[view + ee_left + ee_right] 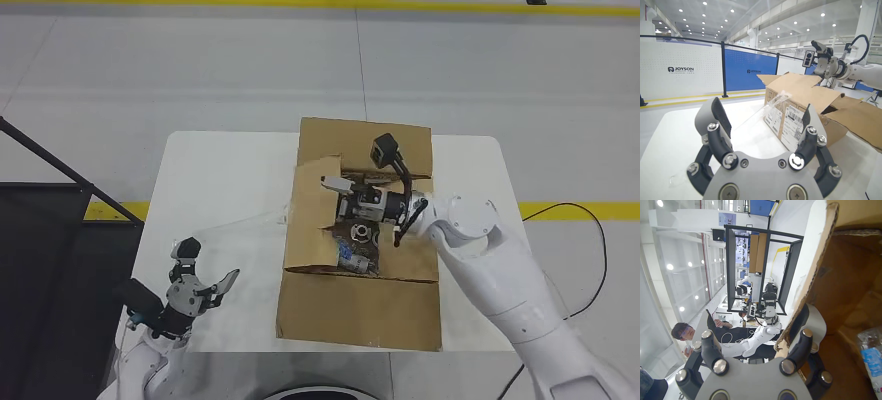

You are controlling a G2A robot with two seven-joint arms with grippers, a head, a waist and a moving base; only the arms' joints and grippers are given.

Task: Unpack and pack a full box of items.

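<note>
Sitting on the white table (230, 180), the cardboard box (360, 305) has its flaps spread and bagged items (356, 250) lying inside. The right gripper (332, 197) hangs over the opening at the box's left side, its fingers spread wide with the edge of a raised flap (815, 266) between them, not clamped. The left gripper (762, 106) is at the table's near left corner, well apart from the box, fingers apart and empty.

At 7 o'clock in top view, left pincer (208, 265) hovering low, fingers standing wide apart, pointing toward 1 o'clock. Right arm (500, 290) angling in from 4 o'clock; right pincer (333, 198) gaping, pointing toward 9 o'clock.
</note>
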